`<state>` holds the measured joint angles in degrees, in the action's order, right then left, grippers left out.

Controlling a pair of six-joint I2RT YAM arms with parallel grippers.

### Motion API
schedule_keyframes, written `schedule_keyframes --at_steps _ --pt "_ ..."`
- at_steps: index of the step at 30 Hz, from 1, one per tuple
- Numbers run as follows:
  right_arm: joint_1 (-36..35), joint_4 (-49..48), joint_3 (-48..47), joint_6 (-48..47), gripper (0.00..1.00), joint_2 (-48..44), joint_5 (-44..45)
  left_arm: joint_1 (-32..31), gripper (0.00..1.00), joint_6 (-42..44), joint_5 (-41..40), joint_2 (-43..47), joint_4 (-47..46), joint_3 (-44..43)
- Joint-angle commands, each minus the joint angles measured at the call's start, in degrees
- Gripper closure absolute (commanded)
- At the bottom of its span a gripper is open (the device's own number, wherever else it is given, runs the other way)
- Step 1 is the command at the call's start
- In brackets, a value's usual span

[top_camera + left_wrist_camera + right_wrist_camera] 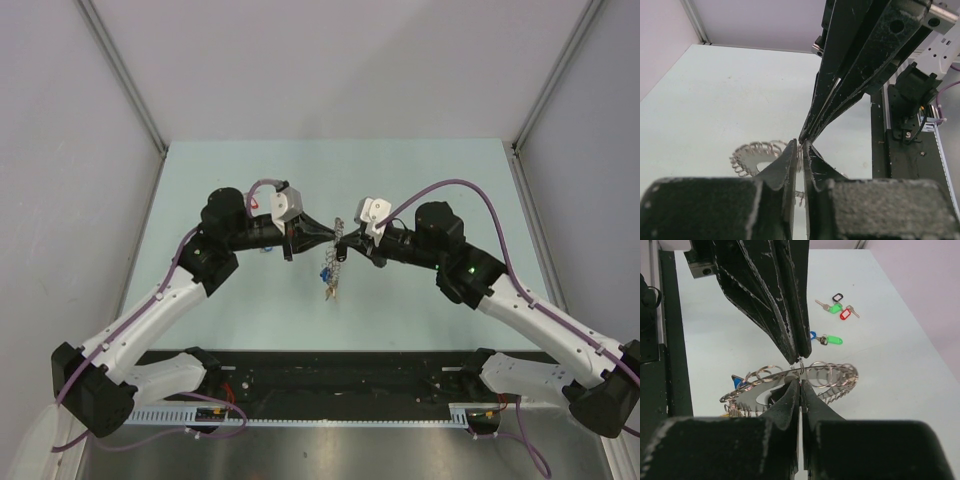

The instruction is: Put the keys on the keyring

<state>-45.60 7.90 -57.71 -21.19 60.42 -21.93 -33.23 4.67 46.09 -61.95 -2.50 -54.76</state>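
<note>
Overhead view, starting at the left: the black two-finger left gripper [322, 232] reaches in to frame centre, fingers pressed together on the wide silvery keyring of coiled metal loops [339, 252]. The keyring hangs clear above the pale green table top [230, 180], held between the two arms. Below it dangle the hanging keys [328, 282], small silver ones with blue and yellowish tags, already on the ring. Just right of centre, the black right gripper [352, 243] comes in from the other side, also clamped on the keyring, tip nearly touching the left one's.

Left wrist view now: the keyring [752, 155] shows at lower left, and the left gripper [800, 150] pinches its edge at bottom centre. The right gripper [805, 137] slants down from the upper right to meet it.

Over to the right wrist view: a blue tag sits at the keyring's left end, and the keyring [837, 375] stretches across mid-frame. The left gripper [799, 357] bites it from above and the right gripper [800, 386] from below. Exactly which loop each one grips is hard to make out. In the upper right, the loose keys [836, 306], silver with green, black, red and blue tags, lie on the table, well apart from the ring.
</note>
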Motion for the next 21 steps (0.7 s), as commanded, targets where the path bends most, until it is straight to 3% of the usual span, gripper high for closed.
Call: schedule_keyframes --at_steps 1,13,16,21 --pt "-0.4 -1.2 0.2 -2.1 1.0 -2.0 1.1 0.4 0.82 3.6 -0.2 1.7 1.4 -2.9" --pt "-0.5 5.9 -2.2 -6.6 1.0 -3.3 -0.3 1.9 0.5 13.2 8.6 -1.9 13.7 -7.7" --pt "-0.6 7.1 -2.8 -7.1 1.0 -3.1 -1.5 1.8 0.45 14.3 12.2 -3.0 14.0 -7.6" --pt "-0.5 8.2 -3.5 -7.5 1.0 -3.5 -3.9 1.3 0.44 16.6 15.9 -5.1 15.2 -7.6"
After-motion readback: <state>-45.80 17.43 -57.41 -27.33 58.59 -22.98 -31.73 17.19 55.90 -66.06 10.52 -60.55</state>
